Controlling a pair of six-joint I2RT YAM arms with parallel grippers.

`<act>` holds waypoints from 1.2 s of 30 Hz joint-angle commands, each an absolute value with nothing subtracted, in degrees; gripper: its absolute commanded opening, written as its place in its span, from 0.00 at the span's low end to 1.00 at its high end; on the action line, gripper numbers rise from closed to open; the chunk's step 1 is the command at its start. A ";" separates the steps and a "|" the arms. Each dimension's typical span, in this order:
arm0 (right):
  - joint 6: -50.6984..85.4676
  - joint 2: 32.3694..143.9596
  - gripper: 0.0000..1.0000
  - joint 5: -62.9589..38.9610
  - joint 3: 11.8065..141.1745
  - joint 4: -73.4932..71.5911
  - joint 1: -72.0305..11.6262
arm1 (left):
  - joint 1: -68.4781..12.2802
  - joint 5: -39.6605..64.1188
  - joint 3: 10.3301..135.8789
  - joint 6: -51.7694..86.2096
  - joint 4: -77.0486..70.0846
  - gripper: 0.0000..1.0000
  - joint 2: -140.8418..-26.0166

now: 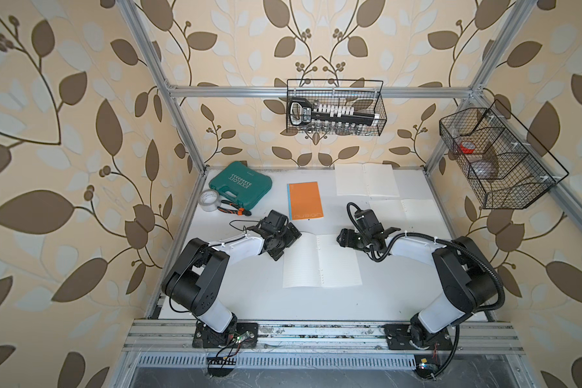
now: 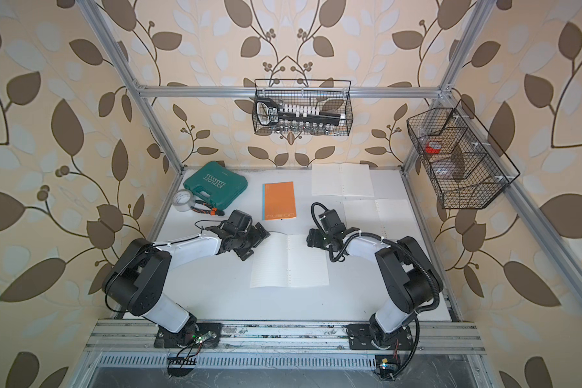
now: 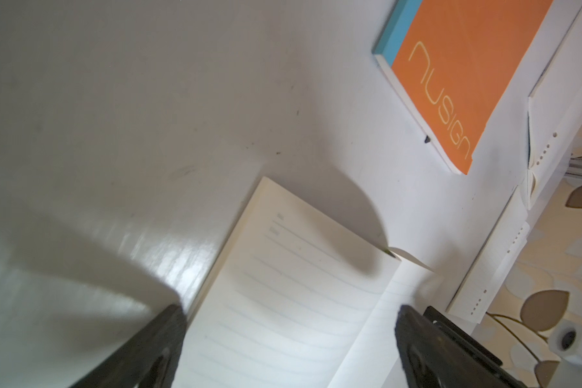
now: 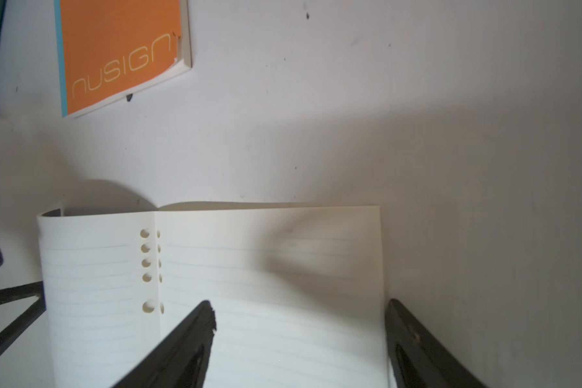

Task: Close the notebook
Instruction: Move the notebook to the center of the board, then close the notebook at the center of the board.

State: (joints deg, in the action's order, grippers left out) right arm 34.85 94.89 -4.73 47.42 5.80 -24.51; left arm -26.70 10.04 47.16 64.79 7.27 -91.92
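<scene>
The open notebook (image 1: 321, 260) (image 2: 289, 260) lies flat mid-table, showing lined cream pages with punched holes along the spine. My left gripper (image 1: 288, 247) (image 2: 256, 246) hovers at its far left corner. In the left wrist view this gripper (image 3: 288, 319) is open, one finger past the left page's (image 3: 283, 285) outer edge and one near the spine. My right gripper (image 1: 341, 239) (image 2: 311, 239) sits at the far right corner. The right wrist view shows it (image 4: 299, 312) open astride the right page (image 4: 283, 262), one finger near the holes and one at the outer edge. Nothing is gripped.
A closed orange notebook (image 1: 304, 201) lies just beyond. Two more open notebooks (image 1: 367, 179) (image 1: 402, 210) lie at the back right. A green tool case (image 1: 240, 183), tape roll (image 1: 209, 200) and pliers (image 1: 232, 208) sit back left. Wire baskets (image 1: 335, 107) (image 1: 498, 158) hang on the frame.
</scene>
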 commanded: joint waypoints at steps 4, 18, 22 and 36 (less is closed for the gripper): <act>32.55 100.87 0.80 -7.72 50.99 8.53 -22.42 | -27.51 11.14 51.49 63.12 6.94 0.99 -98.15; 35.77 101.83 0.80 -13.94 47.45 2.53 -21.99 | -27.90 17.26 49.83 61.52 -7.57 0.99 -100.21; 37.34 101.87 0.80 -15.84 45.99 0.43 -21.98 | -28.90 17.84 49.80 61.22 -9.95 0.99 -98.99; 42.14 100.65 0.80 -17.95 42.40 -4.54 -22.02 | -30.14 17.76 52.07 61.43 -8.79 0.99 -92.51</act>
